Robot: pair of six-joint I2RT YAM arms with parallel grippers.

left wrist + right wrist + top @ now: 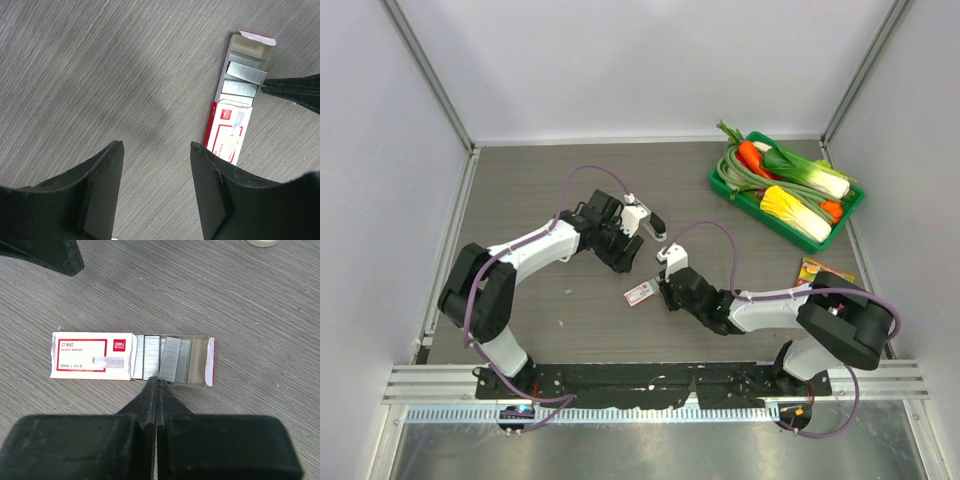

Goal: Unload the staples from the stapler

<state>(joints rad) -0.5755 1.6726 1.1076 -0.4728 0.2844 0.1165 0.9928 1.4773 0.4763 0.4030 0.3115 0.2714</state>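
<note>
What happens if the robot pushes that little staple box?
It probably slides rather than tips, since the staple box lies flat on the table. It looks like thin card, so likely light. One end is open, so the staple strips might jostle.

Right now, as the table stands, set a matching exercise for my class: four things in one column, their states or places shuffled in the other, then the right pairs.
Things:
1. left gripper
2. right gripper
3. staple box
4. green tray

States or places:
A. slid open, silvery strips showing
B. far right corner, holding vegetables
C. shut, at the box's open end
D. open, holding nothing

Pairs: 1-D, 2-C, 3-A, 4-B
</note>
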